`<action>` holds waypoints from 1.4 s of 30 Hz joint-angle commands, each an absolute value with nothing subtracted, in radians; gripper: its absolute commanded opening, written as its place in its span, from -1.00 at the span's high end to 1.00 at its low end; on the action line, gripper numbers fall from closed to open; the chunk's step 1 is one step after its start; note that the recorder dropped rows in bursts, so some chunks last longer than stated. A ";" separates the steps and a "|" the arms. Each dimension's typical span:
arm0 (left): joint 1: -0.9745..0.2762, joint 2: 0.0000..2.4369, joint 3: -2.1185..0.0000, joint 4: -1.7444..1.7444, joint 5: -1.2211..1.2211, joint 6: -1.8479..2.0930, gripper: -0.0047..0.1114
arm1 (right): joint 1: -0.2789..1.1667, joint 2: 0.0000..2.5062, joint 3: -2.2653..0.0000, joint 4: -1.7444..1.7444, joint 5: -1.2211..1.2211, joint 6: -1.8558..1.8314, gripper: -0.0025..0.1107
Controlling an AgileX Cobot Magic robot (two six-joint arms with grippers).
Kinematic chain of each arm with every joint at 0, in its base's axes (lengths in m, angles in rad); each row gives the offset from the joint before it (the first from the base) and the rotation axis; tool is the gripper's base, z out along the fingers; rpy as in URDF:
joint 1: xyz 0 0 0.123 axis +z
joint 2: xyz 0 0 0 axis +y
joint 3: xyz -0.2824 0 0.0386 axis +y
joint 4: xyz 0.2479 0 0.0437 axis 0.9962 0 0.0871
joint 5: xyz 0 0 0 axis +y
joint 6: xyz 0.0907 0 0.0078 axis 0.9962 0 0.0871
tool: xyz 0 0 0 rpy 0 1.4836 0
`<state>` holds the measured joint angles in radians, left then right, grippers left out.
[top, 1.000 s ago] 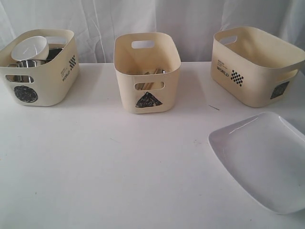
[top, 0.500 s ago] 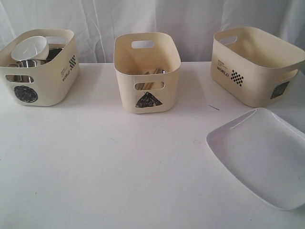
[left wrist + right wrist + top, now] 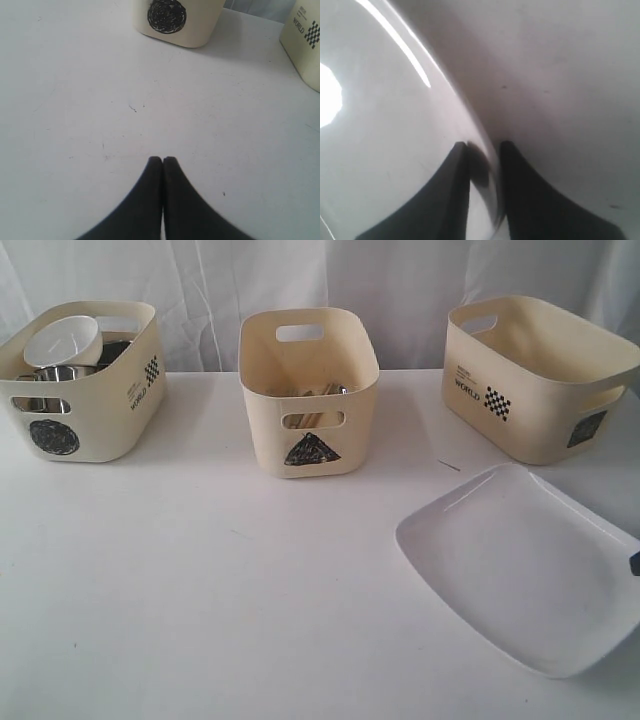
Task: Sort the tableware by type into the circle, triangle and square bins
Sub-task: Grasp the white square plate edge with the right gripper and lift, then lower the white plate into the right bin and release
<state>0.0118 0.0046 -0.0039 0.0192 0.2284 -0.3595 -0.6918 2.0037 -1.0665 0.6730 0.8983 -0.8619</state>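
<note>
The plate (image 3: 520,570) is being carried just in front of the square bin (image 3: 520,415). The right tool (image 3: 482,145) is nipped narrowly on its rim, one finger inside the dish and one outside. The left tool (image 3: 162,159) hangs over bare desk with its jaws pressed together, holding nothing.

The hold looks risky: a thin pinch at one edge of a wide, glossy plate. On the way, the far side would likely sag and swing, and the rim could slide out of the pinch. The plate also looks about as broad as the square bin's mouth. If it goes in flat, it may catch the rim or shove the light tub along the desk.

Only the right wrist view shows the fingers straddling the rim. The exterior view shows just a dark sliver of that tool at the frame's edge, but it alone shows the whole plate and all three tubs, including the filled circle bin (image 3: 100,415) and triangle bin (image 3: 310,380). The left tool appears only in its own wrist view.
</note>
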 commanded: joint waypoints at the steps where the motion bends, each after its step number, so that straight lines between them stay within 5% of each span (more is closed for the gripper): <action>1: 0.008 0.000 0.000 0.014 0.224 -0.359 0.92 | -0.687 2.051 -1.035 0.678 0.911 -1.022 0.96; 14: 0.008 0.000 0.000 0.014 0.224 -0.359 0.92 | -0.687 2.051 -1.035 0.941 1.221 -1.122 0.96; 42: 0.008 0.000 0.000 0.014 0.224 -0.359 0.92 | -0.687 1.662 -1.064 1.156 1.221 -0.768 0.96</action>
